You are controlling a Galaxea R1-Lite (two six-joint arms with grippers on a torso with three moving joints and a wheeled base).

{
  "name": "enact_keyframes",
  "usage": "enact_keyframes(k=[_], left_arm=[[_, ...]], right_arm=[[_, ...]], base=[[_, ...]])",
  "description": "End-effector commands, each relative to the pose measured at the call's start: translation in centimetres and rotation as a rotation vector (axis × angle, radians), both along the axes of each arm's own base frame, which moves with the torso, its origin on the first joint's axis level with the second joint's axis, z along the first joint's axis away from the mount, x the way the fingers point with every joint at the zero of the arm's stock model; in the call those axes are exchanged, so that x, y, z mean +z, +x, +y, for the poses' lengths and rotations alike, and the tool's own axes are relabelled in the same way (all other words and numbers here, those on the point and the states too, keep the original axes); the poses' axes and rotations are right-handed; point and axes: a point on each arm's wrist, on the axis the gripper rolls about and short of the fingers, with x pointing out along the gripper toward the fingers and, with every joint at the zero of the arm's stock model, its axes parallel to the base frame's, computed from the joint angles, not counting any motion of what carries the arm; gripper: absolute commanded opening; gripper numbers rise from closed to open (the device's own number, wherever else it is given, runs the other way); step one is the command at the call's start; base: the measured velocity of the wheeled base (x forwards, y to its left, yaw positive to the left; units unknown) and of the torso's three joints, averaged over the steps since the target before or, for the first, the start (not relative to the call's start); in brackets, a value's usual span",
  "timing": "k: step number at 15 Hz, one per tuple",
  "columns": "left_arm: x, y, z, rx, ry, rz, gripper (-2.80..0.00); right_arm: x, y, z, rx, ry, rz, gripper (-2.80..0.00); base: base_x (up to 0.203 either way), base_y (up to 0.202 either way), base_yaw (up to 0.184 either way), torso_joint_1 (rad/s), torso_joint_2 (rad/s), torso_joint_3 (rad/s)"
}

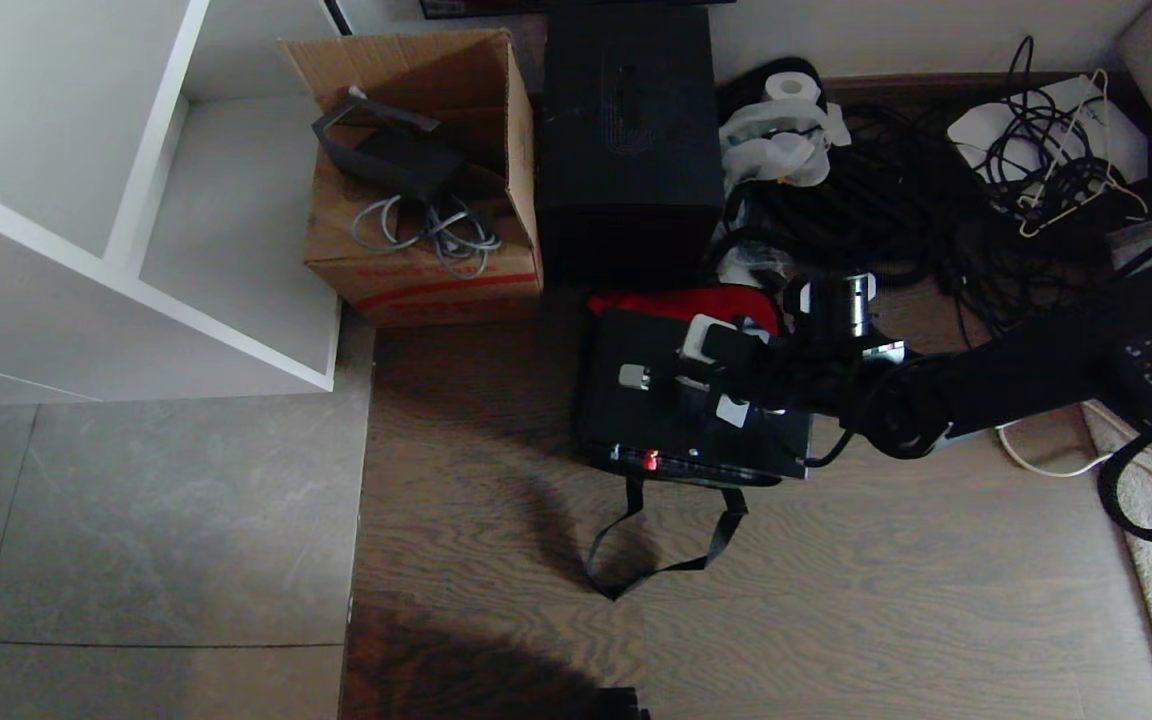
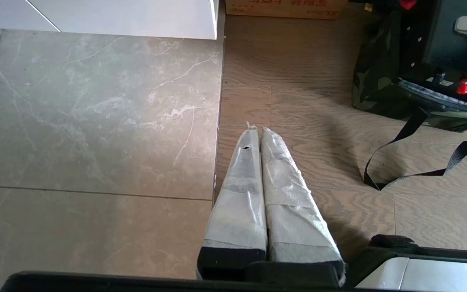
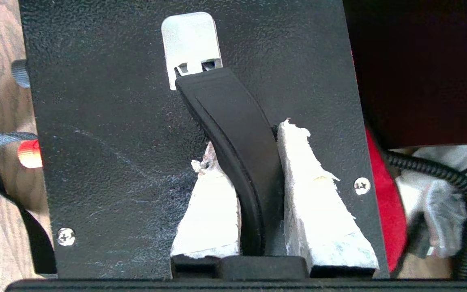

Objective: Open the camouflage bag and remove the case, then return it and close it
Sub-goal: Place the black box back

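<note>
On the case (image 1: 636,400), right end effector (image 3: 249,178) — clamped on handle (image 3: 233,134)

Wood-grain floor (image 1: 836,600), grey marbled tiles (image 1: 136,520), white open shelving (image 1: 86,200), pale wall (image 1: 936,30)

We find the case (image 1: 681,400) lying flat in the open camouflage bag (image 2: 375,77) on the floor (image 1: 836,600). Behind it stands a box (image 1: 628,140), a cardboard box (image 1: 426,180) to its left, cables (image 1: 896,200) to its right. Shelving (image 1: 86,200) sits far left. Bag straps (image 1: 656,540) trail forward.
</note>
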Motion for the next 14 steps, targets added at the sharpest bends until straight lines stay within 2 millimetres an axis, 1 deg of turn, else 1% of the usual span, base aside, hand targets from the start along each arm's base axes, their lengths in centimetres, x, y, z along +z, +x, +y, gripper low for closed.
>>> enact_keyframes(k=[1, 5, 7, 9, 12, 14], left_arm=[[-0.3, 0.1, 0.0, 0.001, 0.000, 0.007, -2.80], [-0.3, 0.1, 0.0, 0.001, 0.000, 0.008, -2.80], [-0.3, 0.1, 0.0, 0.001, 0.000, 0.008, -2.80], [-0.3, 0.1, 0.0, 0.001, 0.000, 0.008, -2.80], [-0.3, 0.1, 0.0, 0.001, 0.000, 0.008, -2.80], [-0.3, 0.1, 0.0, 0.001, 0.000, 0.008, -2.80]], right_arm=[[-1.1, 0.2, 0.4, 0.006, -0.002, 0.027, -2.80], [-1.1, 0.7, 1.4, 0.006, 0.027, 0.033, -2.80], [-1.4, 0.9, 1.5, 0.004, 0.028, 0.039, -2.80], [-0.9, 0.8, 1.4, -0.002, 0.033, 0.036, -2.80], [-2.1, 0.8, 1.8, 0.007, 0.018, 0.062, -2.80], [-2.5, 1.1, 2.1, 0.007, 0.020, 0.062, -2.80]], base=[[0.000, 0.000, 0.000, 0.000, 0.00, 0.000], [0.000, 0.000, 0.000, 0.000, 0.00, 0.000], [0.000, 0.000, 0.000, 0.000, 0.00, 0.000], [0.000, 0.000, 0.000, 0.000, 0.00, 0.000], [0.000, 0.000, 0.000, 0.000, 0.00, 0.000], [0.000, 0.000, 0.000, 0.000, 0.00, 0.000]])
